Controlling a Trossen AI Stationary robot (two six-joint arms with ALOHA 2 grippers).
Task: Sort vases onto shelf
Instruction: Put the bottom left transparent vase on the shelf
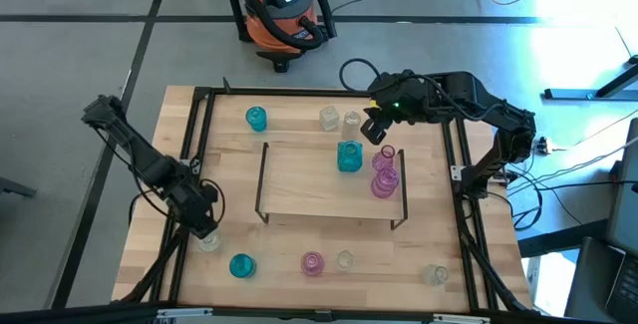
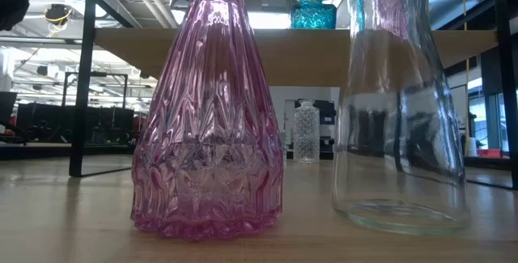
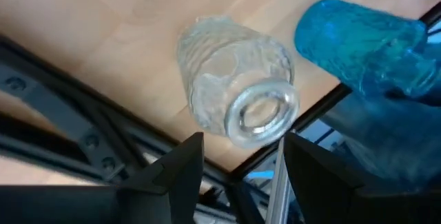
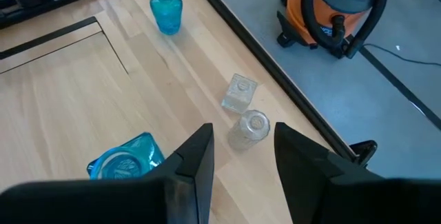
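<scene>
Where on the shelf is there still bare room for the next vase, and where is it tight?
The shelf is bare across its left and middle, from its left edge to the teal vase. Its right end is crowded: the teal vase and the pink vases cluster there, with the right gripper hovering just beyond. The left gripper is at a clear vase off the shelf.

In the low view the pink vase (image 2: 209, 109) is so close that its top is cut off by the picture's edge; the clear vase (image 2: 401, 101) beside it loses its top too; the teal vase (image 2: 314, 8) on the shelf (image 2: 291, 53) shows only partly; in the high view the left gripper (image 1: 202, 226) covers most of a clear vase (image 1: 208, 242); the small clear vase (image 1: 436, 275) near the table corner is too small to tell its shape; in the left wrist view the blue vase (image 3: 365, 41) is blurred and cut off.
</scene>
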